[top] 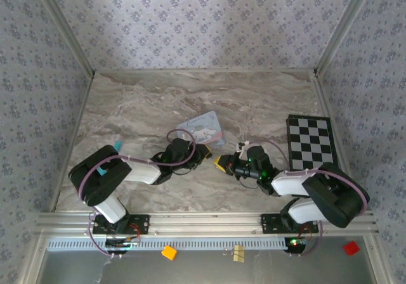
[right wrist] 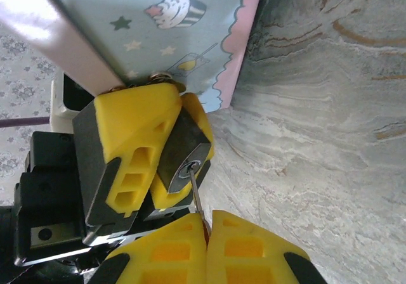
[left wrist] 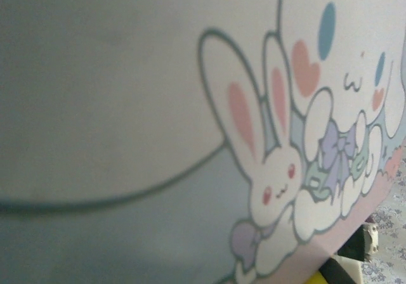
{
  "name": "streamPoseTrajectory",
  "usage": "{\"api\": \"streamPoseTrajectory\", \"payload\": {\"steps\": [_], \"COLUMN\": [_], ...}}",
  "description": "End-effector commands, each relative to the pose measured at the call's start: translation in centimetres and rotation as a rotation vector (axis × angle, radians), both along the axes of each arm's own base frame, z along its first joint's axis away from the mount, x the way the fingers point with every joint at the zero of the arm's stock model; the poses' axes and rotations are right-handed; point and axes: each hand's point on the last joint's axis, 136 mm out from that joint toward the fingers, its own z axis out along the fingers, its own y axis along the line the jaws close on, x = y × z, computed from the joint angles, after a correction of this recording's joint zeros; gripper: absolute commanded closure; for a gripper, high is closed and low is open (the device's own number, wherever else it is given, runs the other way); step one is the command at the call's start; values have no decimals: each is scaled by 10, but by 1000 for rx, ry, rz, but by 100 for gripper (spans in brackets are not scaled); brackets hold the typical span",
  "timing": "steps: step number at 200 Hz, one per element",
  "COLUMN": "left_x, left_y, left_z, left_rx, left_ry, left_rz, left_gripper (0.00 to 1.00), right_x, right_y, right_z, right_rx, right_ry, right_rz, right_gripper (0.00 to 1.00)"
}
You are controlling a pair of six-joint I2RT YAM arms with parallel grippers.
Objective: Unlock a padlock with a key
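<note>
Top: left gripper [top: 198,152] and right gripper [top: 223,163] tip to tip beside tin [top: 204,129], on desk [top: 139,106].
Left wrist: tin close up.
Right wrist: left gripper clamped on padlock [right wrist: 184,160], keyway toward right gripper; right gripper pinching key [right wrist: 196,195], blade tip at keyway, long axis along it.
Progress: key at keyway, depth unclear; turning and shackle release left.
</note>
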Motion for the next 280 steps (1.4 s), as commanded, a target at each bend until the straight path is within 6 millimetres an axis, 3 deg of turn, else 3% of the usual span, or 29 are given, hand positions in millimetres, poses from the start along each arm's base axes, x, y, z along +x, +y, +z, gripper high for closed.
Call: {"api": "streamPoseTrajectory", "payload": {"steps": [1, 74, 141, 167, 280], "left_x": [-5, -3, 0, 0, -1], "left_y": [1, 3, -1, -1, -2], "left_z": [5, 11, 24, 24, 33], "left_rx": [-36, -72, -123, -124, -143], "left_ry": [30, 17, -3, -1, -12], "left_rz": [-10, 3, 4, 5, -2], "left_gripper": [100, 100, 100, 100, 100], "right_x": [4, 9, 17, 18, 33], "right_y": [5, 1, 12, 14, 9], "right_z": [13, 11, 12, 3, 10], "right_rx": [57, 89, 219, 201, 206], "right_ry": [-34, -17, 2, 14, -28], "right_rz": [4, -14, -24, -25, -47], "right_gripper": [100, 100, 100, 100, 100]}}
